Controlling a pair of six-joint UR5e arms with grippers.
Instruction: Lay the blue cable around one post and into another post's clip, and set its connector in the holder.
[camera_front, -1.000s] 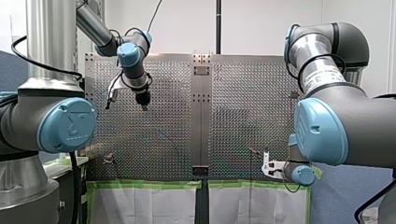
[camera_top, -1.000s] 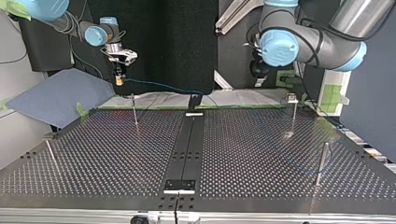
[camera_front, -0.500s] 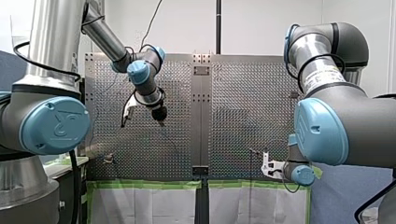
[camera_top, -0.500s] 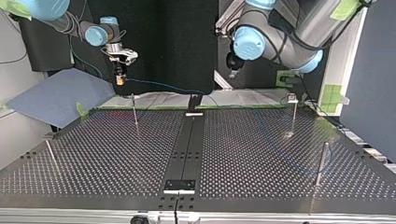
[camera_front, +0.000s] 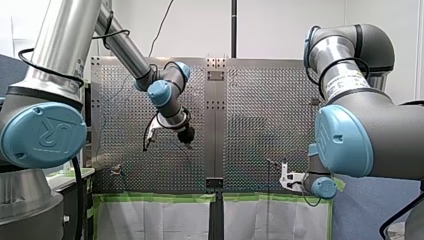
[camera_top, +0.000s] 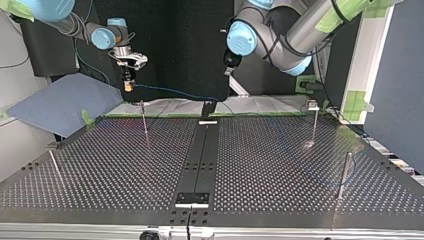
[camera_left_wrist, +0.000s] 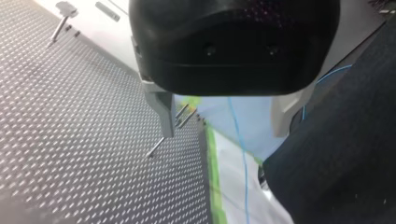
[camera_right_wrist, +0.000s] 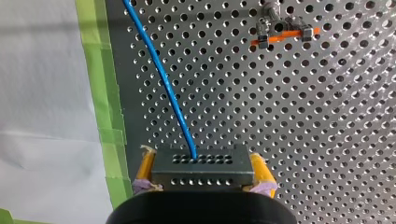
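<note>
My right gripper has yellow pads and is shut on a dark perforated connector. The blue cable leaves the connector and runs over the perforated table. In the top view my right gripper hangs above the table's far left edge, and the cable trails from it toward the middle. My left gripper is open, with nothing between its metal fingers. It hovers high over the far middle, at the front view's centre left. A post with an orange clip stands ahead of my right gripper.
Thin posts stand on the table at far left, far right, near right and near left. A dark centre rail carries a bracket at the near end. Green tape lines the far edge.
My left arm has swung from the front view's left toward the middle and nearer the camera, gripper still open. My right arm and the connector have stayed still.
</note>
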